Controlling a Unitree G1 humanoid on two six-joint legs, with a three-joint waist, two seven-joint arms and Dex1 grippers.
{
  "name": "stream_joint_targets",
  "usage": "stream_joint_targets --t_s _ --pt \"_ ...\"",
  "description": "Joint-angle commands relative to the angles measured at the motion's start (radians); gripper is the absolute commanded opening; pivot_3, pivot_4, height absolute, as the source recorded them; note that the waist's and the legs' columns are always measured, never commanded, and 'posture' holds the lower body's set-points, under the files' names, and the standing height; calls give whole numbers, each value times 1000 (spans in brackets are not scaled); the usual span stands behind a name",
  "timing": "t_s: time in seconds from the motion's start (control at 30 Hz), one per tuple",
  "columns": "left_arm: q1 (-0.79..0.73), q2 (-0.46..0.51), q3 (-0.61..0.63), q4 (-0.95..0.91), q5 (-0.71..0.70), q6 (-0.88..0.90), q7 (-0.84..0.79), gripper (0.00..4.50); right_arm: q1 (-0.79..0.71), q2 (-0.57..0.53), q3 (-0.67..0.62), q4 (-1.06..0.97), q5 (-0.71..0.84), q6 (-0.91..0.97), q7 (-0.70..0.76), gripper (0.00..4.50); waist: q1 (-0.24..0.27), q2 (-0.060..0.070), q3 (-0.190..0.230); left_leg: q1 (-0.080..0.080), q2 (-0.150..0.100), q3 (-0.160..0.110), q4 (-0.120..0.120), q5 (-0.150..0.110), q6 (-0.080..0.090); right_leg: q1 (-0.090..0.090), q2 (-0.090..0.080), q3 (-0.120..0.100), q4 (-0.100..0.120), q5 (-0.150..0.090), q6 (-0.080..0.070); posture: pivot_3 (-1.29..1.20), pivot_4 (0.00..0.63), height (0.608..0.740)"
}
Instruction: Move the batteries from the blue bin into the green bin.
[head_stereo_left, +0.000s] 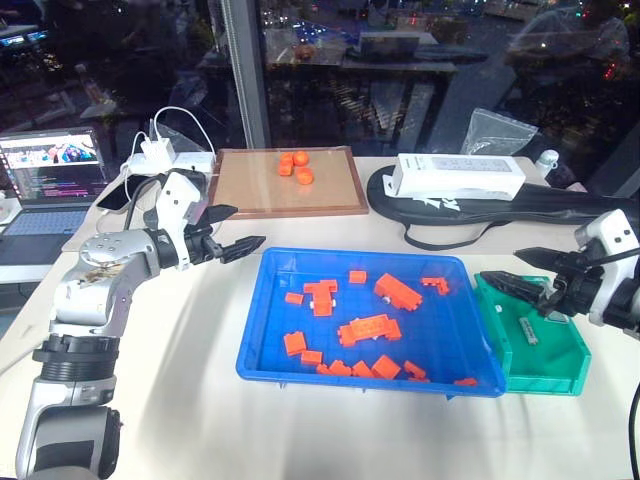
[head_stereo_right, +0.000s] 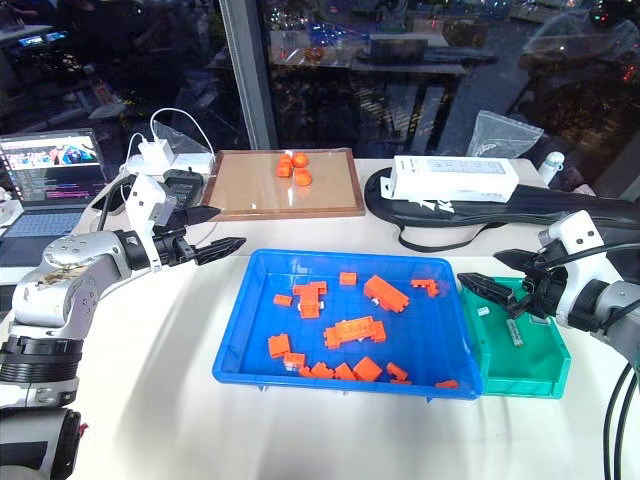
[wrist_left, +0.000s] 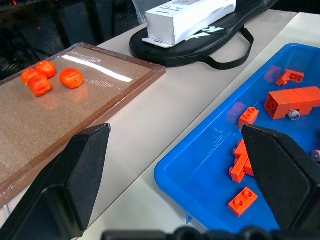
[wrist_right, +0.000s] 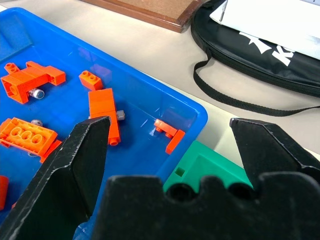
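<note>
The blue bin (head_stereo_left: 262, 335) sits in the middle of the pale table (head_stereo_left: 180, 400), scattered with orange toy bricks (head_stereo_left: 370, 328); a few batteries (wrist_right: 36, 93) lie among them, their silvery ends poking out from beside the bricks in the right wrist view. The green bin (head_stereo_left: 560, 375) stands touching the blue bin's right side, and one battery (head_stereo_left: 527, 331) already lies on its floor. The left gripper (head_stereo_left: 228, 232) hovers above the table just off the blue bin's far left corner, its two black fingers spread wide with nothing between them. The right gripper (head_stereo_left: 522, 272) hangs over the far end of the green bin, pointing toward the blue bin, its fingers likewise standing wide apart and empty. Behind the blue bin lies a brown wooden-framed board (head_stereo_left: 240, 190) bearing a few small orange pieces (head_stereo_left: 296, 166). To its right a white box (head_stereo_left: 458, 176) rests on a flat black bag (head_stereo_left: 560, 205). A laptop (head_stereo_left: 50, 180) stands open at the table's far left
</note>
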Motion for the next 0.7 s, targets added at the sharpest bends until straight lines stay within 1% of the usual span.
stream_joint_targets --t_s 0.03,0.1,0.17,0.23,0.3,0.37,0.43,0.5,0.57,0.7 --pt "-64 18 -19 -5 -20 -5 -70 4500 -32 -37 -24 -36 -12 -14 3 4438 0 0 0 0 0 0 0 0 0 0 0 0 0 0 0 0 150 740" --pt "-132 25 -32 -5 -86 29 -179 4500 -81 -59 29 -79 -13 -16 14 4438 2 0 0 0 0 0 1 0 0 0 0 0 1 0 0 0 150 740" --pt "-171 40 -53 0 -122 64 -268 4500 -144 -71 100 -109 -9 6 21 4438 0 0 0 -3 -1 1 3 0 0 -4 0 0 2 1 1 0 150 740" --pt "-156 89 -115 -23 -94 33 -372 4500 -199 -91 190 -133 -23 47 23 4438 -6 2 -1 -3 -1 0 4 0 0 -4 1 0 2 1 1 0 150 740" --pt "-121 135 -153 -74 -102 35 -454 4500 -262 -102 291 -155 -52 81 18 4438 -15 4 -2 -1 0 1 2 0 0 -4 2 1 1 0 0 0 150 740" --pt "-96 162 -159 -113 -124 61 -483 4500 -318 -81 366 -162 -64 131 -9 4438 -18 5 -2 0 0 1 -1 0 0 -4 2 2 2 0 -2 0 150 740" --pt "-66 188 -167 -149 -120 60 -509 4500 -342 -70 441 -179 -76 172 -11 4438 -13 4 -2 -3 0 2 0 0 0 -10 2 2 5 -1 -3 0 150 740" --pt "-31 211 -166 -184 -119 68 -517 4500 -357 -20 521 -174 -104 185 -32 4438 -8 4 -2 -8 0 1 3 0 0 -14 3 2 8 -1 -3 0 150 740" --pt "-5 219 -157 -206 -121 68 -507 4500 -385 48 581 -124 -143 193 -70 4438 -5 4 -2 -7 0 1 4 0 0 -13 3 2 10 -1 -3 0 150 740" --pt "42 234 -142 -245 -114 60 -487 4500 -455 158 627 40 -229 271 -180 4438 2 4 -2 -8 0 1 10 0 0 -14 3 2 14 -2 -3 0 150 740"
